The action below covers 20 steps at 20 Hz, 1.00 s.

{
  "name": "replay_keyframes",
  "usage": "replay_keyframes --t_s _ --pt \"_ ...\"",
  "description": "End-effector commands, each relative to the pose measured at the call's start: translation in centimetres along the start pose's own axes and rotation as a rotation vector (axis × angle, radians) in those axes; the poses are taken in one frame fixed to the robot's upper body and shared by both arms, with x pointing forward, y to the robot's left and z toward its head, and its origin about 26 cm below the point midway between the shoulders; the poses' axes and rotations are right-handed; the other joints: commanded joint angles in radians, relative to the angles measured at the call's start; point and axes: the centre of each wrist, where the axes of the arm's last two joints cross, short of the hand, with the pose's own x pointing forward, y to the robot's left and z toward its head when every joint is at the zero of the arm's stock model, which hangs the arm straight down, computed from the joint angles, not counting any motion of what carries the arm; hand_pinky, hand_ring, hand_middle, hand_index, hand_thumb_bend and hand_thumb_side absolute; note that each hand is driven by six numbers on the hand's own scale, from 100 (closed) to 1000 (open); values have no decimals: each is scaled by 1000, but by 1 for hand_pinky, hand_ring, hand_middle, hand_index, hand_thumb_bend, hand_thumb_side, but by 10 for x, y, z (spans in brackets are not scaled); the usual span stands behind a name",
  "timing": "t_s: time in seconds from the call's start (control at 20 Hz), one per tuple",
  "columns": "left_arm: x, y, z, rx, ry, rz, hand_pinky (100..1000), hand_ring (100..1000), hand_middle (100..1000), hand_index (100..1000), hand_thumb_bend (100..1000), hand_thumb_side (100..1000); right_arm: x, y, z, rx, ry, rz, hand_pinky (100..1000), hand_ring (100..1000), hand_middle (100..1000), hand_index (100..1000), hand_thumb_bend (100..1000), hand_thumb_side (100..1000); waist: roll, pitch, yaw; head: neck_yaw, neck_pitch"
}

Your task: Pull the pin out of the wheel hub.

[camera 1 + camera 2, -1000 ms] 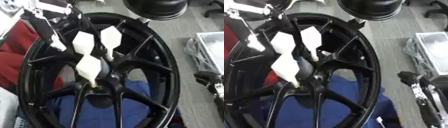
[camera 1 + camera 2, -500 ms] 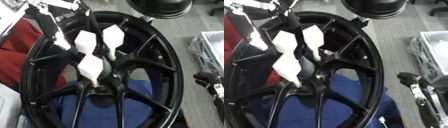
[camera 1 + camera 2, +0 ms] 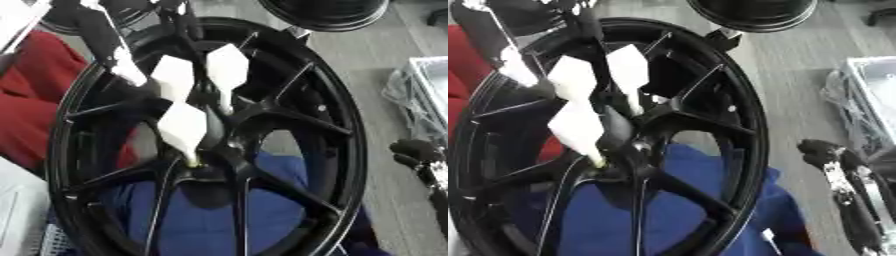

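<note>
I look down at a big black wheel (image 3: 289,130) lying on a blue cloth (image 3: 201,215), and I use the middle of the wheel (image 3: 210,170) as my landmark. My left hand (image 3: 179,107) comes in from above and to the left of that middle. Its white fingers (image 3: 184,127) point down toward it, and one fingertip ends beside the upper-left white block, short of the middle. At the foot of the nearest white block I see a small yellowish bit (image 3: 192,162), away from my fingers. I think this is the pin, but it is too small for me to be sure. It seems to stick out of the middle toward my hand, in line with the finger. My fingers are neither pinching it nor touching it. My right hand (image 3: 833,155) is far off to the right of the middle, outside the rim, and I cannot tell how its fingers sit. So my left hand is the near one. I think the pull should go back along the finger, up and away from the middle.
</note>
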Motion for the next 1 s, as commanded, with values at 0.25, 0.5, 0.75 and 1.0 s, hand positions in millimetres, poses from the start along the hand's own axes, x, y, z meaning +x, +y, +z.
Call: replay_keyframes --t_s 0.25,0.5,0.75,1.0 --pt "-7 3 8 4 80 -18 812 811 770 853 560 354 4 -4 -2 -6 -10 4 865 832 692 747 100 792 0 -24 -2 1 0" --pt "-13 -2 7 -9 116 -16 805 801 756 840 549 351 5 -3 -3 -7 -15 -1 864 832 692 747 100 791 -1 -20 -4 -11 -14" --pt "-16 -6 3 -19 128 -9 798 795 749 829 546 346 5 -1 -4 -4 -16 -7 865 833 693 748 100 796 -2 -16 -8 -24 -38" --pt "-13 -5 0 -17 92 -12 803 808 779 858 576 343 5 0 -4 -3 -10 -9 865 833 693 748 100 801 -1 -15 -10 -23 -48"
